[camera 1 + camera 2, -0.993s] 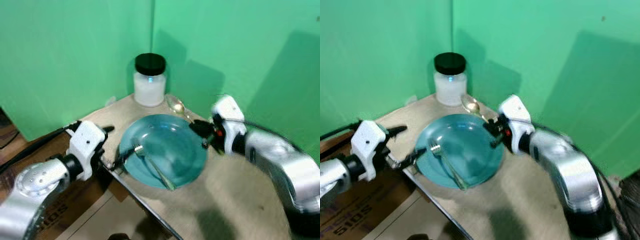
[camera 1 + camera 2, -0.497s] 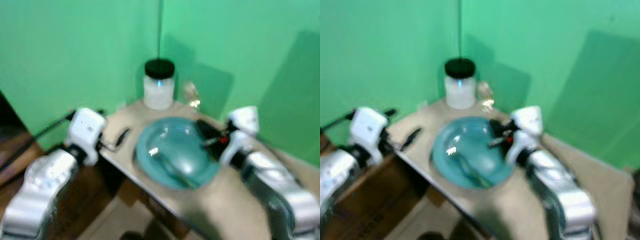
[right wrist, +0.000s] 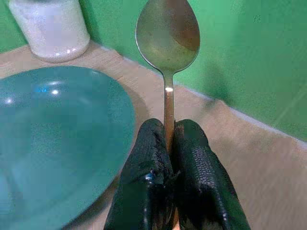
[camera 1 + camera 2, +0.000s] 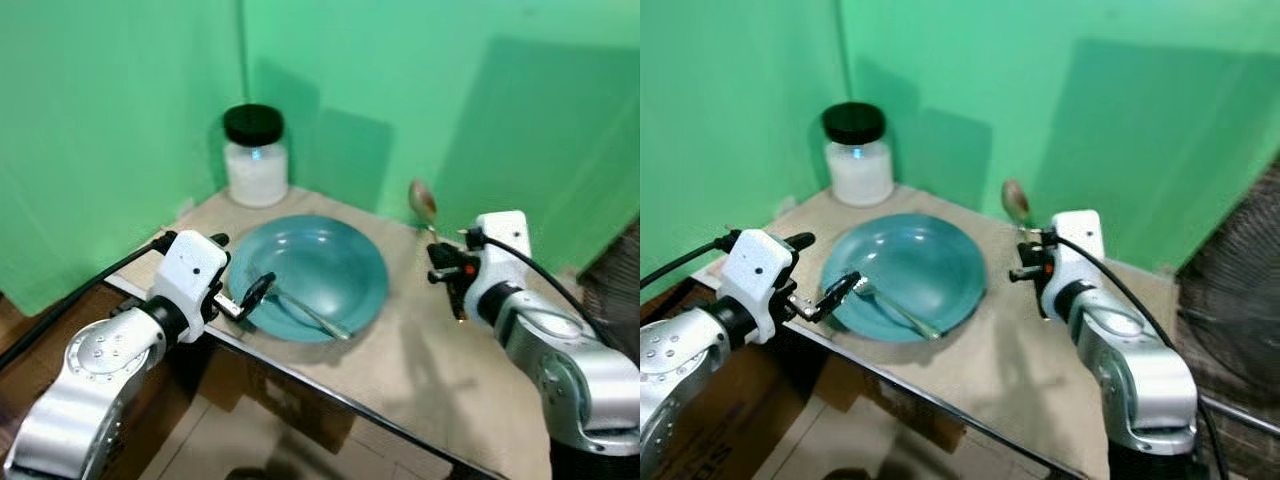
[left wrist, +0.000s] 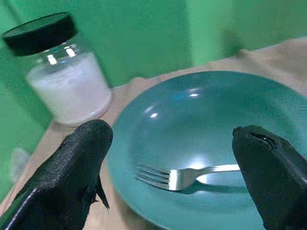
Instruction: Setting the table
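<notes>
The right gripper (image 3: 168,139) had lifted the spoon (image 3: 167,36) off the table, clamped upright beside the plate (image 4: 345,265). The left gripper (image 5: 172,158) gaped before the fork (image 5: 184,176), jar (image 4: 254,156) beyond.

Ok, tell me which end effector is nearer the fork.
Left. The left end effector hovers open at the fork on the plate; the right end effector holds the spoon beyond the plate.

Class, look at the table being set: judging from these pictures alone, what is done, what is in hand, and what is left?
Done: the plate is on the table, near the jar. In hand: the right gripper is shut on the spoon, held upright beside the plate. Left: the fork lies in the plate, the open left gripper facing it; both pieces likely need laying beside the plate.
</notes>
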Robot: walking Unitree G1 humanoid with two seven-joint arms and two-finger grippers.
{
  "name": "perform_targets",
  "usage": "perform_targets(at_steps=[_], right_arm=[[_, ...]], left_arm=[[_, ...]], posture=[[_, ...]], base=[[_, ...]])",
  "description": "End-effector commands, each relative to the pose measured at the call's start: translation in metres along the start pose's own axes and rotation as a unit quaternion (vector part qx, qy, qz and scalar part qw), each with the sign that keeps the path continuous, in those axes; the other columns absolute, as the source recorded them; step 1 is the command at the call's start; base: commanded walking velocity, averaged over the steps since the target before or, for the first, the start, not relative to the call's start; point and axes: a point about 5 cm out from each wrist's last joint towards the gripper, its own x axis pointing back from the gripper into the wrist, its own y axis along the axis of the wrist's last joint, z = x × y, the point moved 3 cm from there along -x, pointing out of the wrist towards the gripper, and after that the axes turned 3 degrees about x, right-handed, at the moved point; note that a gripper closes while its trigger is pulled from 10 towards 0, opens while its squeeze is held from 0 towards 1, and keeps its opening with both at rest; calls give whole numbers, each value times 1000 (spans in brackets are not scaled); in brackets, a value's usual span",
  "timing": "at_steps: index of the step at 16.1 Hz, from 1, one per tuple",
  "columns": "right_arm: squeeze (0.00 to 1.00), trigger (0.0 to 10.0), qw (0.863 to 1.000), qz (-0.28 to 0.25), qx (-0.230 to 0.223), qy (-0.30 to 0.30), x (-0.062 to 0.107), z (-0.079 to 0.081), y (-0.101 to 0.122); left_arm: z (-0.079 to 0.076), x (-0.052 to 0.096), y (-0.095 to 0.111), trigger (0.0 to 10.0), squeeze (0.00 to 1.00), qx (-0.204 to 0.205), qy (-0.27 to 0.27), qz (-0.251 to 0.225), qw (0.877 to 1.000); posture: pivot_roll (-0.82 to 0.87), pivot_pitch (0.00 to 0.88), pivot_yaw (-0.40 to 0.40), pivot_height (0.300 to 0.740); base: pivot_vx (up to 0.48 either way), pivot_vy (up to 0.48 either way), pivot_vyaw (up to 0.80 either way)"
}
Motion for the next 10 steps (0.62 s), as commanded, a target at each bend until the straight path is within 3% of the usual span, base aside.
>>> perform_targets(at_steps=[1,4,6,10], right_arm=[[0,10000,999,30,6,-14,-2,-4,-4],[0,10000,992,103,11,-69,-1,-19,-27],[0,10000,988,136,4,-77,1,-23,-41],[0,10000,973,206,30,-97,12,-29,-70]], left_arm=[[-8,2,3,10000,0,-6,-36,-2,999],[-17,7,-5,10000,0,-6,-96,27,995],[-18,8,-5,10000,0,-8,-99,25,995],[-21,13,-10,10000,0,-5,-121,42,992]], posture=[[211,0,-51,740],[205,0,-50,740],[207,0,-54,740],[210,0,-60,740]], base=[[0,0,0],[0,0,0],[0,0,0],[0,0,0]])
